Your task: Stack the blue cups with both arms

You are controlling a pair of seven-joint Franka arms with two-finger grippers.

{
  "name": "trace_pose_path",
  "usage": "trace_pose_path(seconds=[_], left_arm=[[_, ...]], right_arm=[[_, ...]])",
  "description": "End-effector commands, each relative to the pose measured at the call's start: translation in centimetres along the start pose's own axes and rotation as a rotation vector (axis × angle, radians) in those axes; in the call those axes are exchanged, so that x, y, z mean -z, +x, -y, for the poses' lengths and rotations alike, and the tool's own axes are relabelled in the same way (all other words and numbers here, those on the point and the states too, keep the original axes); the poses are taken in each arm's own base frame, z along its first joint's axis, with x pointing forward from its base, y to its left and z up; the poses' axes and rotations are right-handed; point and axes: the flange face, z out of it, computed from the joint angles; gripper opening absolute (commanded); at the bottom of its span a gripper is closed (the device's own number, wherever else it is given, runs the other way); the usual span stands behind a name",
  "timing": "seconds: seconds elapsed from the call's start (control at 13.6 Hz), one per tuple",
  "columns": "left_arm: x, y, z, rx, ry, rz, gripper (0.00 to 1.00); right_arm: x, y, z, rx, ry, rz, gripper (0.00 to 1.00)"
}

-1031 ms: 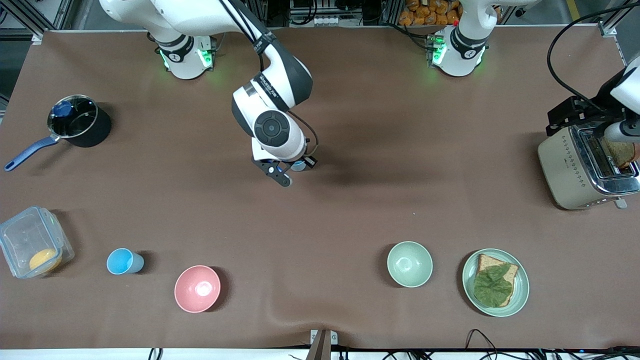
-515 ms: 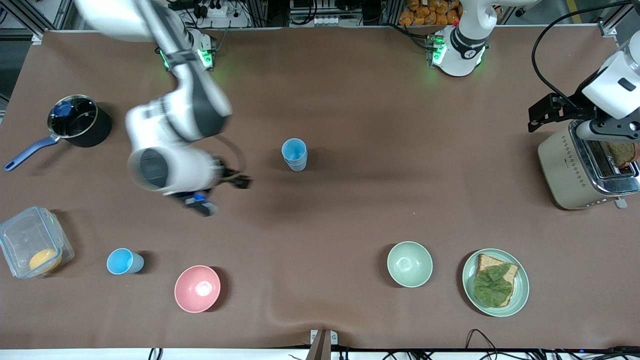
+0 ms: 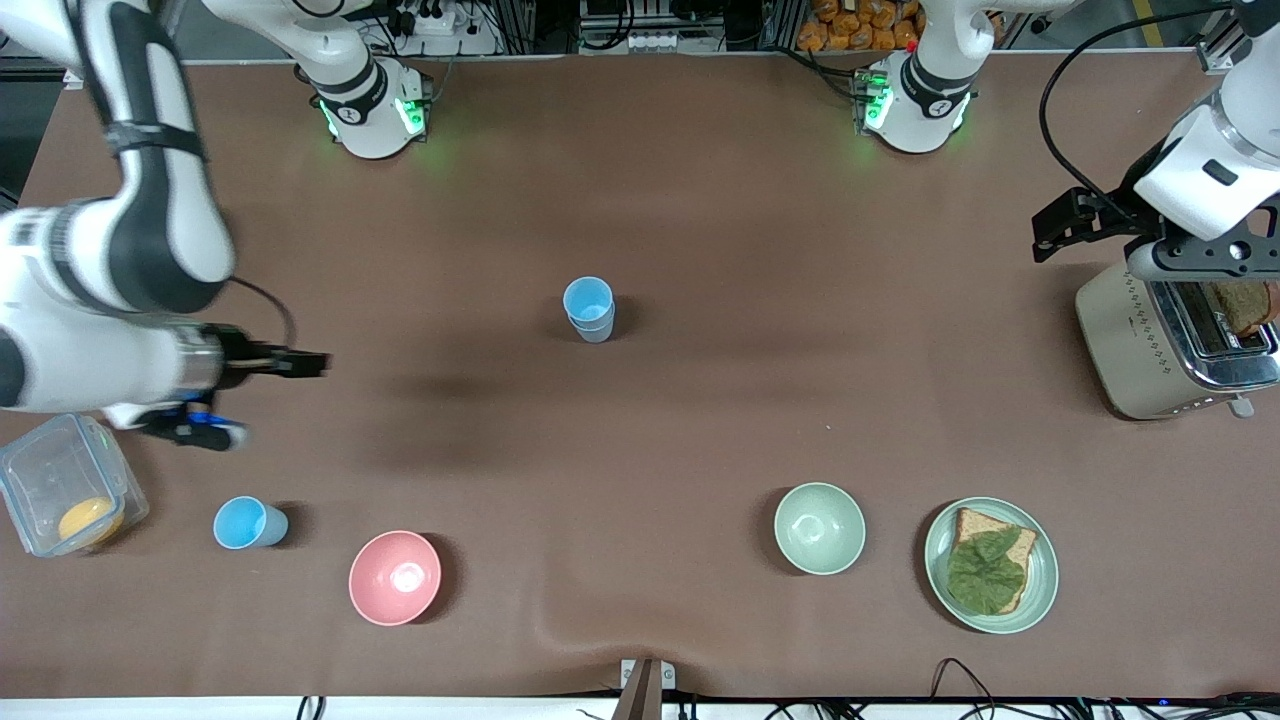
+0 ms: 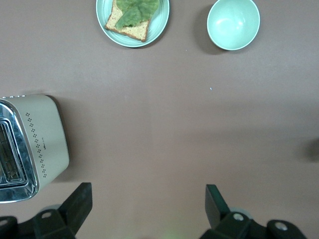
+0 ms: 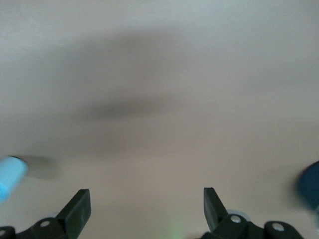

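Front view: two blue cups nested (image 3: 589, 309) upright mid-bench, nothing touching them. A third blue cup (image 3: 248, 523) stands near the front camera at the right arm's end, between a clear container (image 3: 62, 483) and a pink bowl (image 3: 394, 577). Right gripper (image 3: 205, 432) is up over the bench beside that container. Left gripper is above the toaster (image 3: 1165, 345).

Left wrist view: left gripper (image 4: 148, 206) fingers spread, empty, over bare bench (image 4: 159, 134).

Right wrist view: right gripper (image 5: 147, 204) fingers spread, empty.
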Motion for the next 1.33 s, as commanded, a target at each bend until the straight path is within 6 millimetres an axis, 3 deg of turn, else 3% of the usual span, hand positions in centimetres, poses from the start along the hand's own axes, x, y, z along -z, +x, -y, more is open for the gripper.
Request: trace_pose_path(seconds=[0.0,0.22,0.59,0.81,1.25], left_arm=[[0.7,-0.8,0.0,0.039,-0.009,0.008,1.00],[0.5,-0.9,0.0,0.070,-0.007,0.018,1.00],[1.1,-1.4,0.5,0.077,-0.007,0.015,1.00],[1.2,-1.4,0.8,0.080,-0.008,0.011,1.00],[2.0,-1.8,2.6,0.117,-0.013,-0.004,1.00]], right_arm=[[2.4,-2.0,-4.7,0.123,-0.001,-0.043,1.00],[4.3,-6.1,-5.2,0.135,-0.047,-0.168,1.00],[8.8,-12.3,-2.4,0.184,-0.111,-0.258,1.00],[11.3,-14.4,-1.5,0.191,-0.109,-0.304,1.00],[15.5,-17.4,-2.7,0.176,-0.101,-0.247,1.00]])
